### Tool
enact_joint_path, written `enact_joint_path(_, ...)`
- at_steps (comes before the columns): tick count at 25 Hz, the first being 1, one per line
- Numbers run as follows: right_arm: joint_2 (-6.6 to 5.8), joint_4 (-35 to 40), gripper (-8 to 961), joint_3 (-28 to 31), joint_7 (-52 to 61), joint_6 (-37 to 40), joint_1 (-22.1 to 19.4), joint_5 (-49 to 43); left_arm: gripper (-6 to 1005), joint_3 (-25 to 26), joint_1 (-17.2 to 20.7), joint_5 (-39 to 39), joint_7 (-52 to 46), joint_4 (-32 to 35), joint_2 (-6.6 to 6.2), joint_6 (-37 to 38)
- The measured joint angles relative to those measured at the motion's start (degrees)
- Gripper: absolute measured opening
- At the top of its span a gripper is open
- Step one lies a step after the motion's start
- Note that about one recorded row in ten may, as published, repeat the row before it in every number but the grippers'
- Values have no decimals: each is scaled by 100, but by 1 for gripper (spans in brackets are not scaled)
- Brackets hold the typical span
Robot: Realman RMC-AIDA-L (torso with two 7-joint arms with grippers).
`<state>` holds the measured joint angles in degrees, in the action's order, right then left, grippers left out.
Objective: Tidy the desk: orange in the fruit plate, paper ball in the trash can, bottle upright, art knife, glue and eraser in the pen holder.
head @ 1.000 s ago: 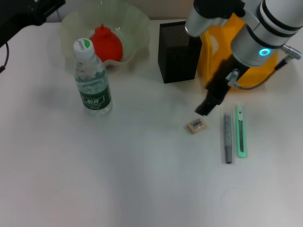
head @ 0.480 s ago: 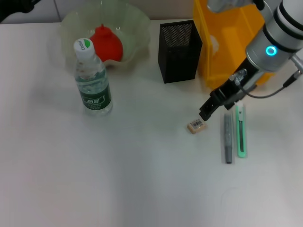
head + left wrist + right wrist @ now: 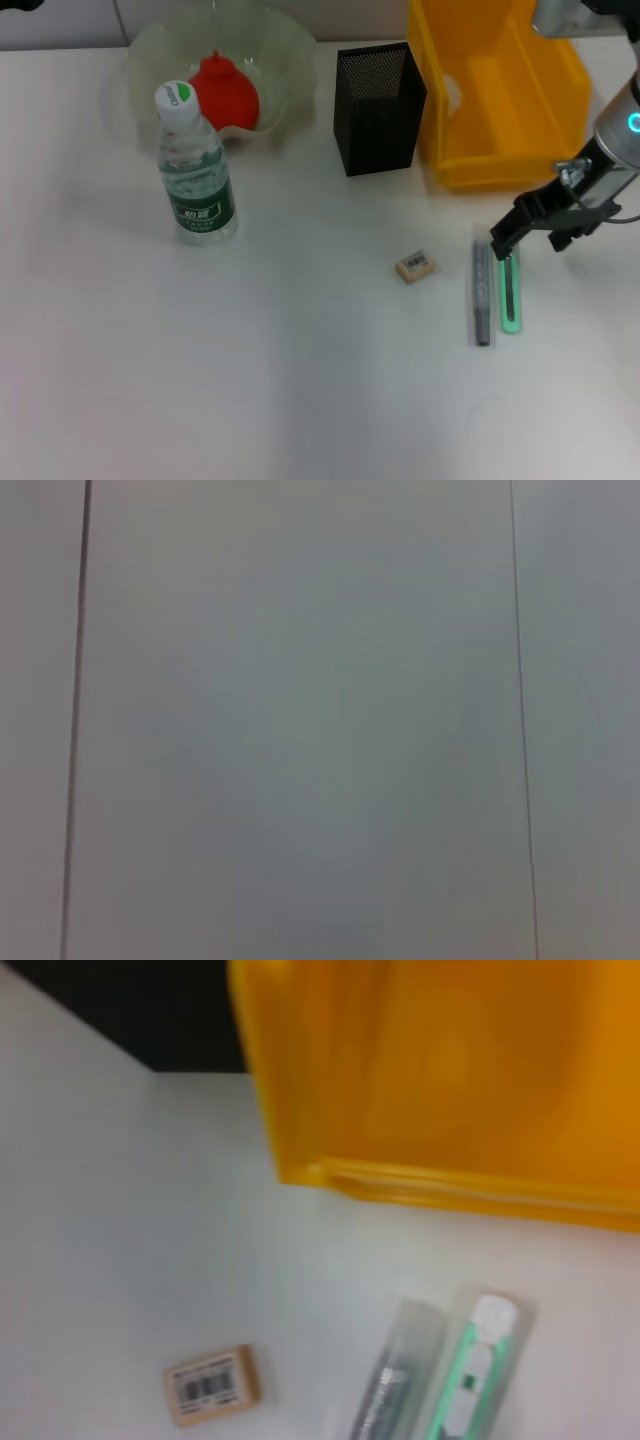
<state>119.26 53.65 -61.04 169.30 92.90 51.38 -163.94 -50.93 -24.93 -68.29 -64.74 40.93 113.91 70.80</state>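
Note:
The orange (image 3: 225, 90) lies in the clear fruit plate (image 3: 290, 45) at the back left. Beside it the bottle (image 3: 195, 170) stands upright. A black mesh pen holder (image 3: 378, 108) stands next to the yellow trash can (image 3: 500, 90). On the table lie the eraser (image 3: 415, 266), the grey glue (image 3: 482, 295) and the green art knife (image 3: 511, 290). My right gripper (image 3: 530, 238) hovers open over the far ends of the glue and knife. The right wrist view shows the eraser (image 3: 208, 1387), glue (image 3: 390, 1380) and art knife (image 3: 470, 1375) below. I see no clear paper ball.
The trash can (image 3: 450, 1080) stands just behind the glue and knife, and the pen holder (image 3: 140, 1010) is to its left. The left wrist view shows only a blank pale panel.
My right gripper has swung right, from above the eraser to above the far ends of the glue and knife. The left arm has almost left the top left corner.

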Motion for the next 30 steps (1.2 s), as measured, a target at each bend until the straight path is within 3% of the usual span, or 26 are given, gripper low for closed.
enact_joint_path(15, -14, -469, 745, 79, 8, -679, -72, -213, 756, 13, 52, 0, 155, 126, 32, -4)
enact_joint_path(30, -17, -866, 745, 73, -13, -1129, 165, -324, 757, 13, 131, 1, 150, 122, 62, -5)
